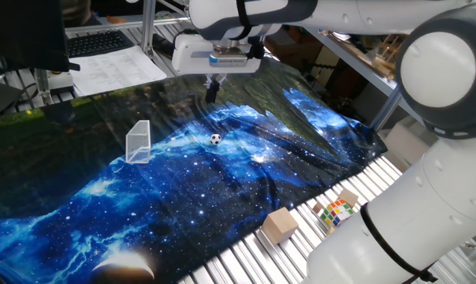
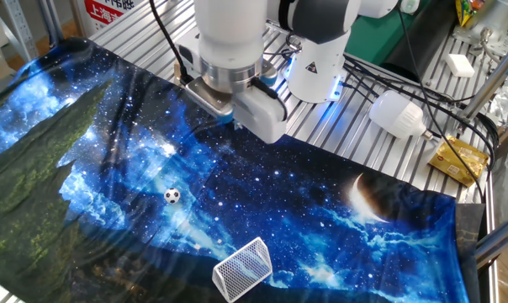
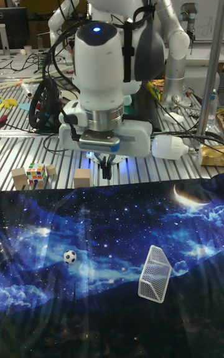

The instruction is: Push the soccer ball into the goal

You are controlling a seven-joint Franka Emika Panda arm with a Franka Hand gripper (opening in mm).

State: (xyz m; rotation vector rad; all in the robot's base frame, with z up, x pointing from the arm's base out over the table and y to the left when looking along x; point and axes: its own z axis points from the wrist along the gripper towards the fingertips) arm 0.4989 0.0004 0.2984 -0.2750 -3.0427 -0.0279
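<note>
The soccer ball point(image 1: 215, 139), tiny and white with black patches, rests on the blue galaxy cloth point(image 1: 222, 189). The goal point(image 1: 139, 142), a small clear mesh box with a whitish frame, stands on the cloth to the ball's left, well apart from it. My gripper point(image 1: 213, 91) hangs over the cloth behind the ball, not touching it, with its dark fingers pressed together and nothing between them. In the tall fixed view the ball point(image 3: 70, 257) lies left of the goal point(image 3: 154, 274), and the gripper point(image 3: 104, 170) is behind them, near the cloth's far edge. The other fixed view shows the ball point(image 2: 171, 196) and goal point(image 2: 243, 268); the fingers are hidden.
A tan wooden block point(image 1: 280, 224) and a multicoloured puzzle cube point(image 1: 336, 211) sit on the slatted table beside the cloth's edge. More wooden blocks point(image 3: 82, 178) stand near the robot base. A white lamp-like object point(image 2: 397, 114) and cables lie behind the cloth.
</note>
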